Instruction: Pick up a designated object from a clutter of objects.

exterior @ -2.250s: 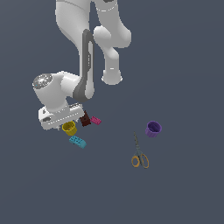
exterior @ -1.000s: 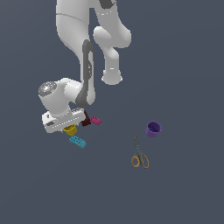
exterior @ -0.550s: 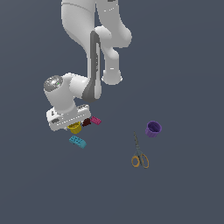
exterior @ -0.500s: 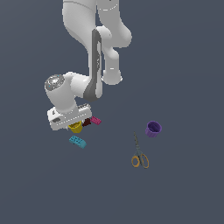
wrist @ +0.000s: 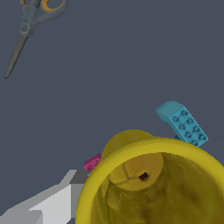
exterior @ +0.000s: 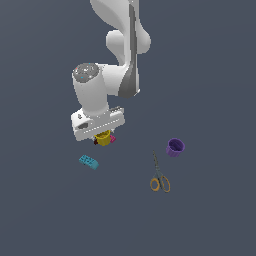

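Yellow cup [exterior: 103,138] gripped in the claw [exterior: 102,137], lifted off the desk above the dark brown brick, pink brick [exterior: 112,139] just beside. Best raised straight and slowly, grip firm, well apart from scissors [exterior: 159,176] and purple cup [exterior: 175,147].

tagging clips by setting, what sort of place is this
Likely a simulated test scene: a flat, featureless grey floor, a smooth rendered white arm, and scattered small items like scissors and a purple cup.

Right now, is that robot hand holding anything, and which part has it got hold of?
Apparently the yellow cup: it hangs under the gripper, seemingly off the floor. The hold looks to be at its rim, though the fingers are mostly hidden.
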{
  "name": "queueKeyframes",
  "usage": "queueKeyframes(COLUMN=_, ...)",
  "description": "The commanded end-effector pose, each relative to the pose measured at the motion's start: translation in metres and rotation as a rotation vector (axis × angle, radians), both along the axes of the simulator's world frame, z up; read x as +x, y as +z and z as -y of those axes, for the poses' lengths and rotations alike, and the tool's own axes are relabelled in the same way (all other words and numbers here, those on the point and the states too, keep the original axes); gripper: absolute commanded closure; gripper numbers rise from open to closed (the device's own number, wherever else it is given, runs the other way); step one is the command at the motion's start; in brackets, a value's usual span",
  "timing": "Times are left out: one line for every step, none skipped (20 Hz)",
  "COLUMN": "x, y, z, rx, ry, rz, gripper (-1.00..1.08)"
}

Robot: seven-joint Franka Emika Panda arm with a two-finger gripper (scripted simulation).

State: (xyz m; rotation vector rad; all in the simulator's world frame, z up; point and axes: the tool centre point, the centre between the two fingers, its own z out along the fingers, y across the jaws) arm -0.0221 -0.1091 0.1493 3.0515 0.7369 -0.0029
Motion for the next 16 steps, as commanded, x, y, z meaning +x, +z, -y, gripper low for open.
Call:
queueKeyframes(x=0.001, y=0.021, z=-0.026, rx=-0.002, ry=0.000, rz=0.001, gripper=1.08)
queueKeyframes(x=0.001, y=0.029, z=-0.036, rx=-0.002, ry=0.000, rz=0.001, gripper=1.08)
queueKeyframes(x=0.002, y=0.037, z=-0.046, rx=-0.002, ry=0.000, rz=0.001, gripper=1.08)
queueKeyframes(x=0.002, y=0.045, z=-0.057, rx=-0.002, ry=0.000, rz=0.001, gripper=1.08)
queueKeyframes(x=0.003, y=0.054, z=-0.067, rx=-0.002, ry=0.000, rz=0.001, gripper=1.08)
queueKeyframes(x=0.004, y=0.062, z=-0.077, rx=-0.002, ry=0.000, rz=0.000, gripper=1.08)
queueKeyframes(x=0.004, y=0.070, z=-0.088, rx=-0.002, ry=0.000, rz=0.000, gripper=1.08)
queueKeyframes(x=0.005, y=0.078, z=-0.098, rx=-0.002, ry=0.000, rz=0.000, gripper=1.08)
queueKeyframes(x=0.005, y=0.086, z=-0.108, rx=-0.002, ry=0.000, rz=0.000, gripper=1.08)
queueKeyframes(x=0.006, y=0.094, z=-0.118, rx=-0.002, ry=0.000, rz=0.000, gripper=1.08)
queueKeyframes(x=0.007, y=0.102, z=-0.128, rx=-0.002, ry=0.000, rz=0.000, gripper=1.08)
queueKeyframes(x=0.008, y=0.110, z=-0.139, rx=-0.002, ry=0.001, rz=0.000, gripper=1.08)
queueKeyframes(x=0.008, y=0.119, z=-0.149, rx=-0.002, ry=0.001, rz=0.000, gripper=1.08)
queueKeyframes(x=0.009, y=0.127, z=-0.159, rx=-0.002, ry=0.001, rz=0.000, gripper=1.08)
queueKeyframes(x=0.010, y=0.135, z=-0.169, rx=-0.001, ry=0.001, rz=0.000, gripper=1.08)
queueKeyframes(x=0.011, y=0.143, z=-0.179, rx=-0.001, ry=0.001, rz=0.000, gripper=1.08)
